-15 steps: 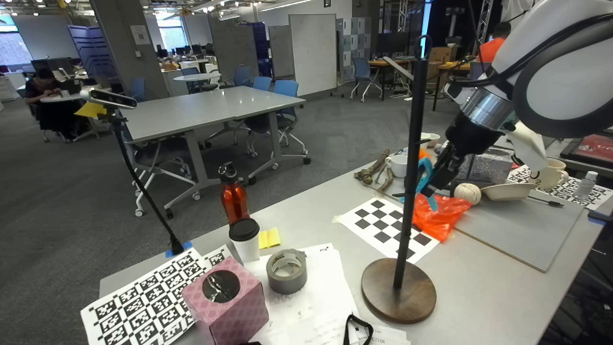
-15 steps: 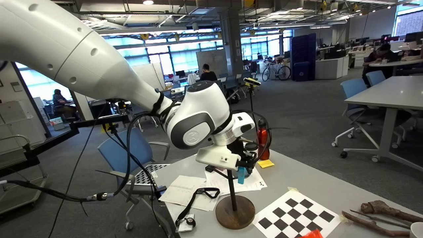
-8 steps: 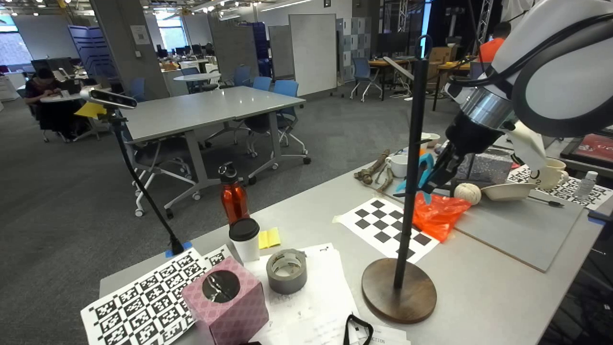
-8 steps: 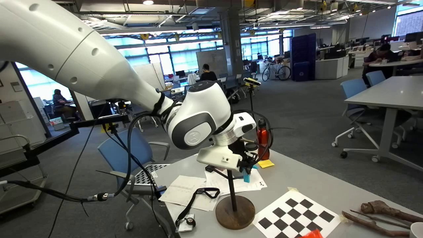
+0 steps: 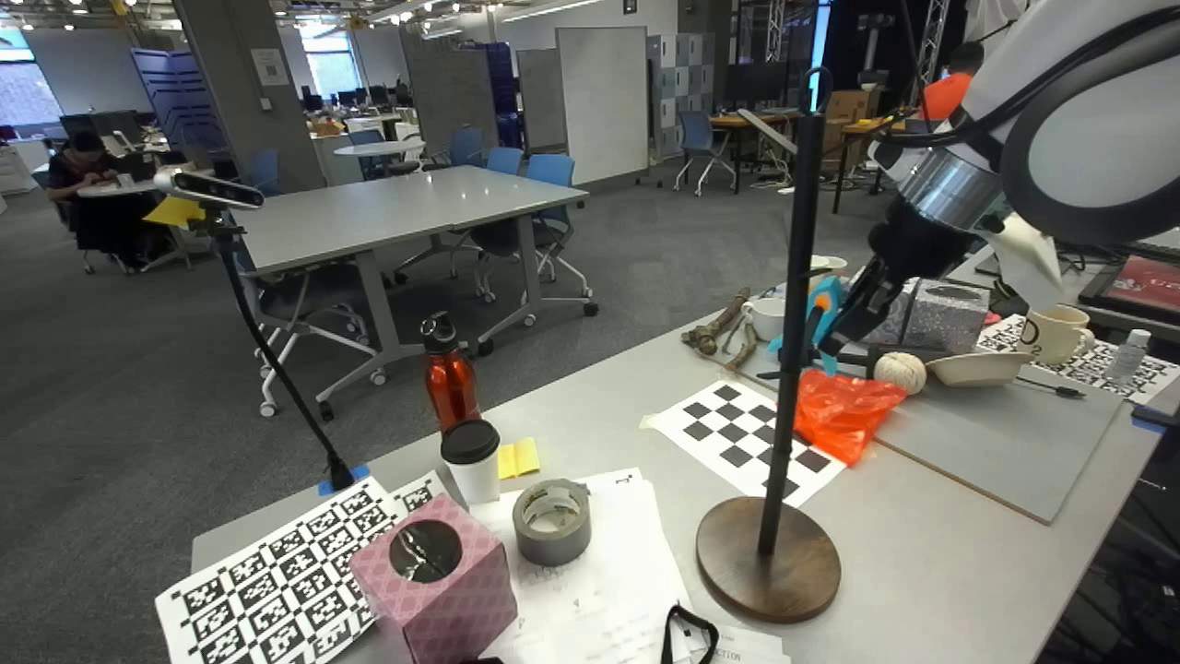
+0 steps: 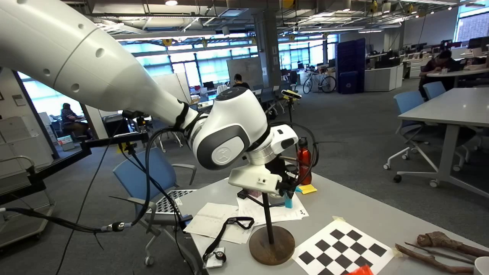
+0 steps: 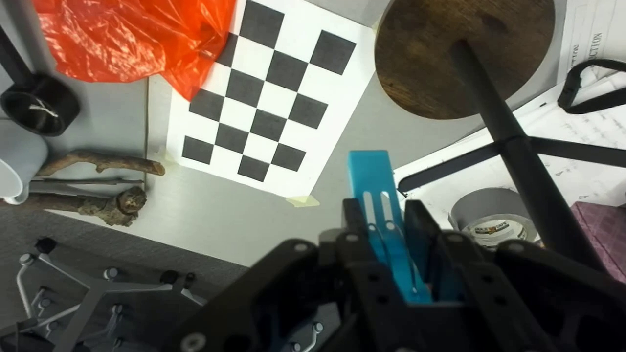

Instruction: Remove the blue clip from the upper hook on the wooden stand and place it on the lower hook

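The wooden stand has a round brown base (image 5: 768, 560) and a thin dark pole (image 5: 795, 304); a curved hook (image 5: 815, 85) tops the pole. A lower black arm (image 7: 446, 167) sticks out from the pole in the wrist view. My gripper (image 7: 384, 207) is shut on the light-blue clip (image 7: 370, 171), with a finger on either side. The clip's flat end points out past the fingertips, beside the tip of the lower arm and apart from it in this view. In an exterior view the clip (image 6: 288, 201) hangs below the gripper, right of the pole. The clip's rear is hidden by the gripper.
An orange-red plastic bag (image 5: 843, 415) and a checkerboard sheet (image 5: 737, 432) lie near the stand. A tape roll (image 5: 551, 521), pink tissue box (image 5: 435, 581) and paper cup (image 5: 472, 461) stand on the table. Branches (image 7: 98, 195) and a white mug (image 7: 17, 161) are beyond.
My gripper has risen slightly with the clip. In an exterior view both have shifted slightly upward; the clip has turned a little. The stand has stayed put.
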Available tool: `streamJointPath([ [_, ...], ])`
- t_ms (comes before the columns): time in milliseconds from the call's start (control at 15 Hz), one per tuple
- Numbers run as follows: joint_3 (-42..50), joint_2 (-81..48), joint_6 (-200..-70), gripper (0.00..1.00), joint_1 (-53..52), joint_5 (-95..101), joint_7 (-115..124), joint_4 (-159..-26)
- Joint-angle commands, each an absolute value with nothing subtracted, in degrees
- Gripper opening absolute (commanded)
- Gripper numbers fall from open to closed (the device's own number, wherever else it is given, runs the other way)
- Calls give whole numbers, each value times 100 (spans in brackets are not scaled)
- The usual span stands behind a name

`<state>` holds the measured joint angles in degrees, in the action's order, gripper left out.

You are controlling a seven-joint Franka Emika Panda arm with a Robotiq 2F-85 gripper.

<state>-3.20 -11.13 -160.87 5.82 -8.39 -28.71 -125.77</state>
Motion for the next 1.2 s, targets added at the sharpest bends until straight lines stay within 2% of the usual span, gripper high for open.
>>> streamJointPath([
  [0, -257, -939, -16133, 7, 695, -736, -2814, -12665],
  [1133, 53, -2055, -15854, 7, 430, 315, -1571, -11752],
])
